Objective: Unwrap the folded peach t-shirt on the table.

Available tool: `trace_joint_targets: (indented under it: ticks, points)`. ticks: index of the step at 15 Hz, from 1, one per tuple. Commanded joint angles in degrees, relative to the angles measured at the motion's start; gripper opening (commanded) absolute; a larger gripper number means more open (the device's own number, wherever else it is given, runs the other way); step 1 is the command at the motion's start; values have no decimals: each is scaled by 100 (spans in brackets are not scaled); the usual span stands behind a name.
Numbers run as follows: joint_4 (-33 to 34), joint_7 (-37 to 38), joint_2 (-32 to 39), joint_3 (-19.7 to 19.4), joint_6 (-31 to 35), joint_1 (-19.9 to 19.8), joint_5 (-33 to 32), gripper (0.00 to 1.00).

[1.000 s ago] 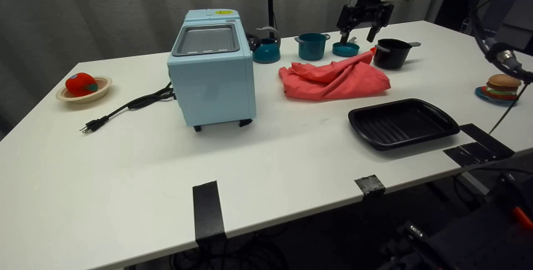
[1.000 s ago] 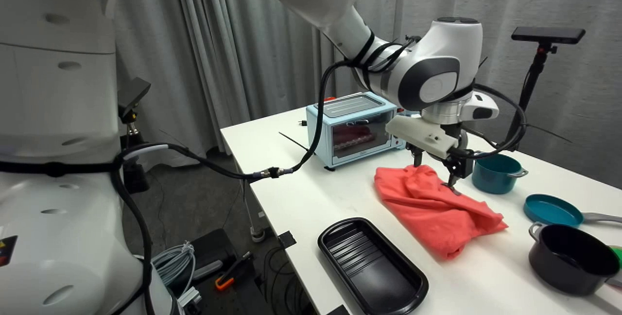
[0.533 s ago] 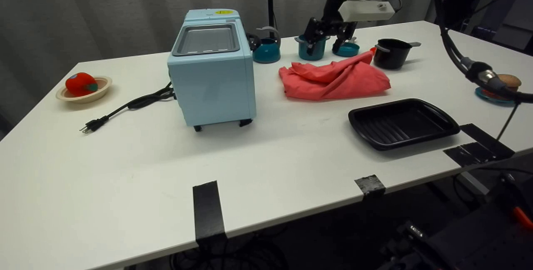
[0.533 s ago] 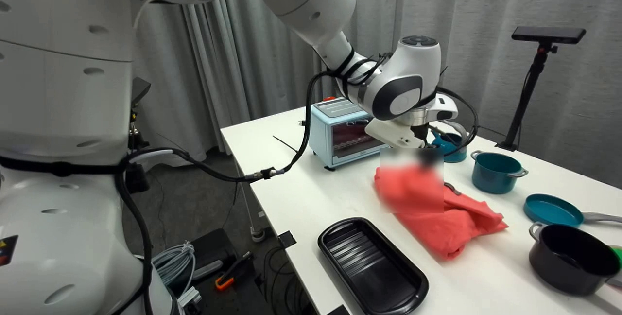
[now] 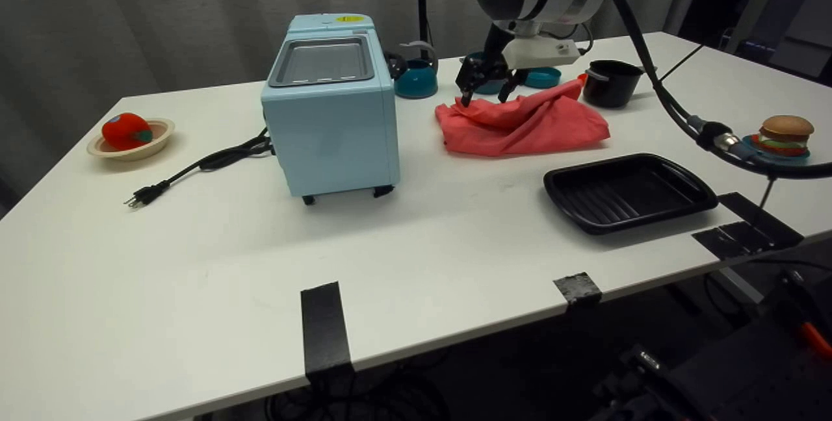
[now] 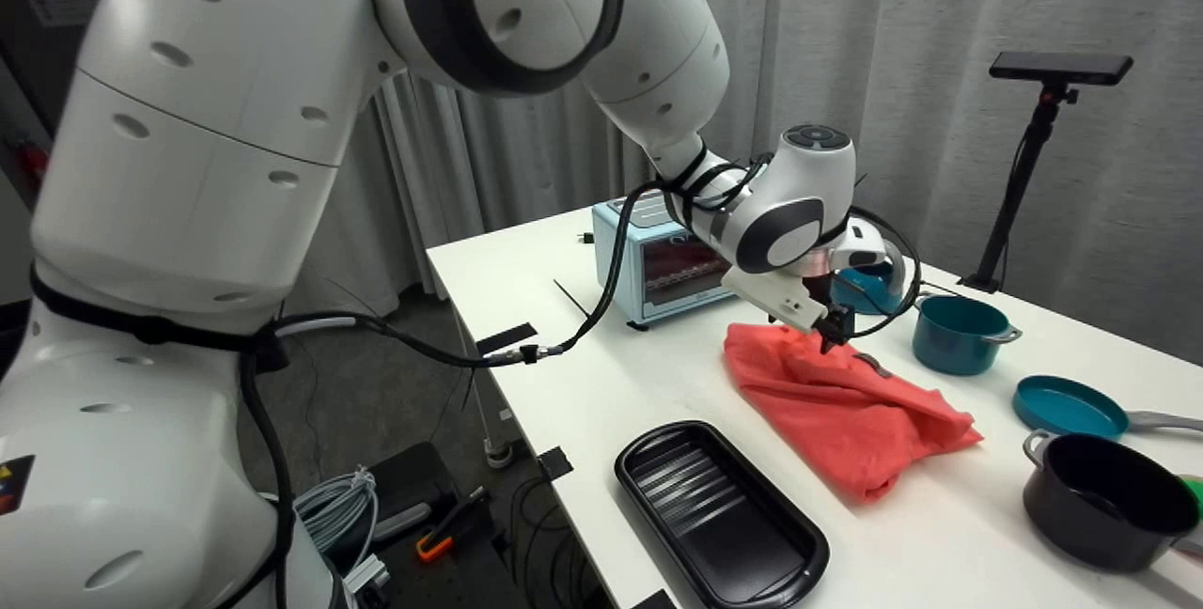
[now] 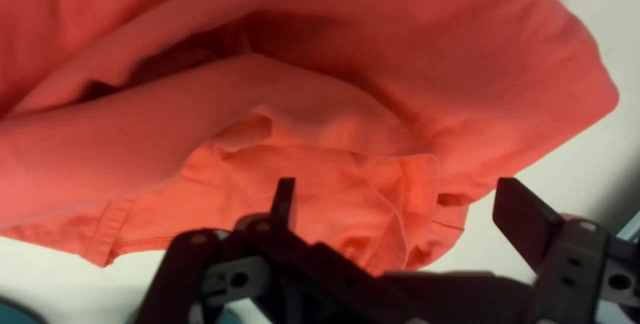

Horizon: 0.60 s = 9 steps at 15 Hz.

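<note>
The gripper (image 5: 484, 100) has swung across and dropped since a second ago, now low over the end of the peach t-shirt (image 5: 543, 132) nearest the light-blue toaster oven (image 5: 335, 138)! Fingers (image 7: 522, 219) spread wide, nothing in their grasp; the wrist view sets one tip against the cloth, the other against the white table (image 7: 600, 9). Touching? Impossible to tell. The shirt lies unshifted, folded and rumpled, between oven and black pot (image 5: 611, 89).

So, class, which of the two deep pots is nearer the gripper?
The teal pot. The black pot stands farther from the gripper, with the teal pan between the two pots.
</note>
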Motion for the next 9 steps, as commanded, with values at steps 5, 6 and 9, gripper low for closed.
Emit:
trace_joint_targets:
  ticks: [5,6,9]
  points:
    - [1536,-22,1167,117,-294,-192,-37,70]
    - [1676,-30,1244,130,-347,-218,-31,69]
    - [2053,-39,1445,126,-501,-241,-42,45]
